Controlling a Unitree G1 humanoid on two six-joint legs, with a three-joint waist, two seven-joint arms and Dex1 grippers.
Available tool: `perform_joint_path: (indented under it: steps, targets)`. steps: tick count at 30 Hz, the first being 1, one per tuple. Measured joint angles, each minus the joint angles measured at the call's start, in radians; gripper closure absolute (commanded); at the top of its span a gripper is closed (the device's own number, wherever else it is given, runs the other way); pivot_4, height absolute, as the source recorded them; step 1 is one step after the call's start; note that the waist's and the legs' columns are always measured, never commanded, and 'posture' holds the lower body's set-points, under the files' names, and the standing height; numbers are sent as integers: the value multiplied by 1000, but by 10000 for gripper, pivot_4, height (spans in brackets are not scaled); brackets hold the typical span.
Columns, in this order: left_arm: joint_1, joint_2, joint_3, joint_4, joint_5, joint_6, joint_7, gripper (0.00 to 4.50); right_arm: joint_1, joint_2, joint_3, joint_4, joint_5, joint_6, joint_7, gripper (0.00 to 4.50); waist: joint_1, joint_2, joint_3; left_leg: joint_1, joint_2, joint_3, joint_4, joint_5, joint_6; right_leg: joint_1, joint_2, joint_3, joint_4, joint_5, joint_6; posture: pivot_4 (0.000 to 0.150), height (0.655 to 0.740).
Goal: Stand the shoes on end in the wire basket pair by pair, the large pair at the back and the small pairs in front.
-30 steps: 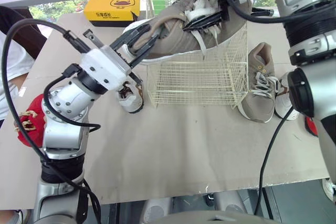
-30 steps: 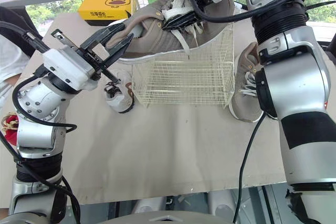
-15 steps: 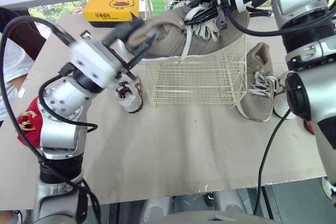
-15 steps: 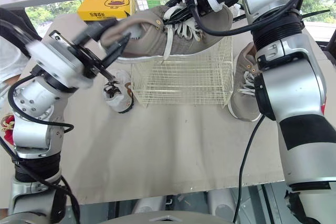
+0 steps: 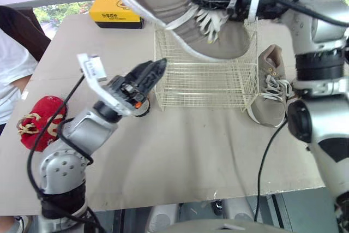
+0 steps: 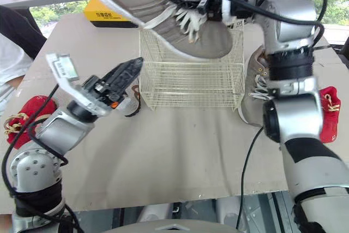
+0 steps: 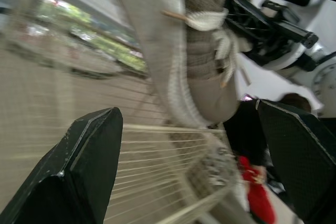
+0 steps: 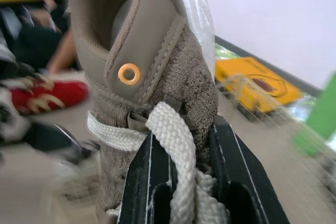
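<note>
OK, handover is over. A second ago the left gripper (image 5: 158, 66) was pinching the heel of the large tan shoe (image 5: 185, 15), which was held level above the basket. Now it has let go and dropped back low, front-left of the wire basket (image 5: 207, 83), fingers spread wide and empty. The right gripper (image 8: 181, 135) alone carries the shoe, clamped on laces and tongue. The shoe is tipped, heel high to the left and toe down over the basket's back right corner. It looks mid-swing toward standing on end and is not seated yet, so no pair is in.

Its mate (image 5: 271, 88) lies on the table right of the basket, touching the wire. A small shoe (image 5: 143, 110) sits half hidden by the left gripper. One small red shoe is at the left edge, with another red one (image 6: 329, 114) on the right.

The tabletop (image 5: 191, 151) is plain beige, with a yellow box (image 5: 115, 10) at the back. A person's sleeve (image 5: 13, 36) shows at the left, and greenery behind.
</note>
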Motion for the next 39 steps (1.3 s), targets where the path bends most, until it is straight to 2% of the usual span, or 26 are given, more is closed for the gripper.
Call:
perform_joint_path:
  steps: [3,11,13,14,18,19,20,27,30,34,37,39]
  targets:
    - [-73,-20,-23,39,-6,2,29,966,41,22,-20,-146,69,116,-75,45000,-3,0,0,1,0,1,0,0,0,0,3,0,0,0,0,1500,7400]
    - [-195,-38,-44,138,8,21,55,966,95,33,-70,-301,176,262,-217,45000,-2,0,-1,1,-1,2,1,0,0,0,4,0,0,0,0,1500,7400]
    - [-220,-43,-51,163,33,24,53,6086,107,41,-88,-328,204,291,-256,45000,-2,0,-1,1,-1,2,1,0,0,0,4,1,0,0,0,1500,7400]
    - [-229,-43,-54,181,52,27,45,10956,112,44,-97,-346,218,309,-276,45000,-2,0,-1,1,-2,2,1,0,0,0,4,0,0,0,0,1500,7400]
    - [-238,-42,-55,206,87,38,9,21649,124,55,-126,-369,254,352,-325,45000,-2,0,-1,1,-2,2,1,0,0,0,4,0,0,0,0,1500,7400]
    - [-248,-45,-58,217,100,42,-1,26017,129,59,-140,-379,267,367,-341,45000,-2,0,-1,1,-2,2,1,0,0,0,4,0,0,0,0,1500,7400]
    - [-264,-47,-62,232,111,45,-8,27678,132,61,-151,-384,278,379,-356,45000,0,0,-1,1,-2,1,1,0,0,0,4,0,0,0,0,1500,7400]
    - [-314,-79,-64,282,149,62,-47,27678,133,72,-192,-400,332,427,-432,45000,-7,0,-1,1,-2,2,1,0,0,1,4,1,0,0,0,1500,7400]
    - [-313,-65,-50,283,169,64,-98,18636,133,80,-192,-409,348,424,-449,45000,-16,0,-1,1,-1,2,1,0,0,0,5,0,0,0,0,1500,7400]
    - [-333,-86,-42,295,180,64,-111,609,133,88,-185,-418,363,423,-468,45000,-21,0,-1,1,-2,2,1,0,0,1,4,1,0,0,0,1500,7400]
    - [-353,-86,-41,306,202,62,-110,609,135,100,-176,-418,371,424,-476,45000,-24,0,-1,1,-2,2,1,0,0,1,4,1,0,0,0,1500,7400]
    - [-355,-92,-41,310,218,62,-113,6640,136,103,-170,-418,372,423,-485,45000,-24,0,-1,1,-2,2,1,0,0,1,4,1,0,0,0,1500,7400]
